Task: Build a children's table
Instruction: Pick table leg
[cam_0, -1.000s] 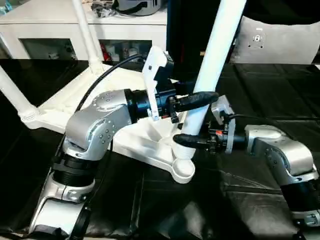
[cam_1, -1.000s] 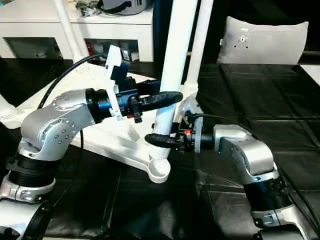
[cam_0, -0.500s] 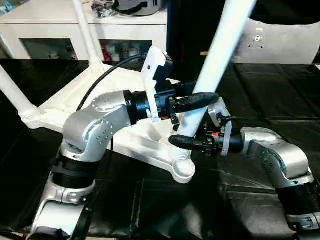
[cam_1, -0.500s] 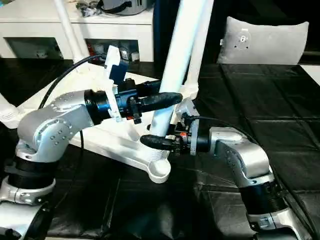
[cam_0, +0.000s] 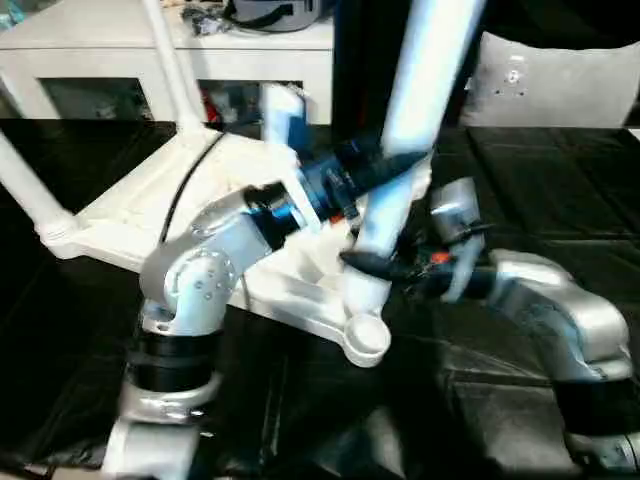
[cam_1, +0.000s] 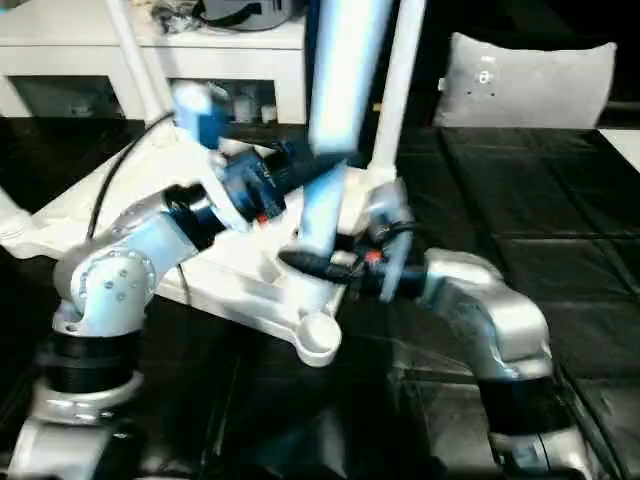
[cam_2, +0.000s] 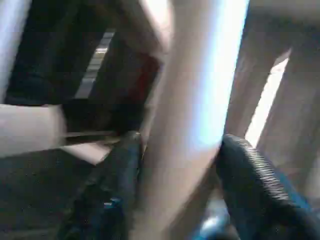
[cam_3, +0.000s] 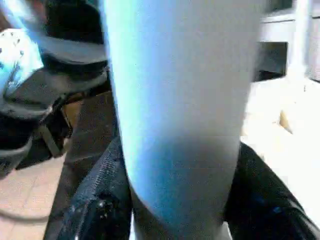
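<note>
The children's table top (cam_0: 130, 215) lies underside up on the black cover. A long white leg (cam_0: 420, 90) rises from beside its near corner socket (cam_0: 366, 338). My left gripper (cam_0: 388, 168) reaches in from the left and is shut on the leg partway up. In the left wrist view the black fingers (cam_2: 117, 180) press both sides of the tube. Lower down, just above the socket, my right gripper (cam_0: 365, 262) is shut on the same leg from the right. Its fingers (cam_3: 95, 200) hug the tube in the right wrist view.
Two other legs (cam_0: 170, 60) (cam_0: 25, 185) stand in sockets at the back and far left, and another leg (cam_1: 395, 80) rises behind the held one. A white cabinet (cam_0: 120, 40) lines the back. A grey panel (cam_0: 560, 80) stands at back right on the black cover (cam_0: 560, 200).
The left arm has risen a little, its wrist now tilted. The held leg still leans right. The right gripper stays low on the leg.
</note>
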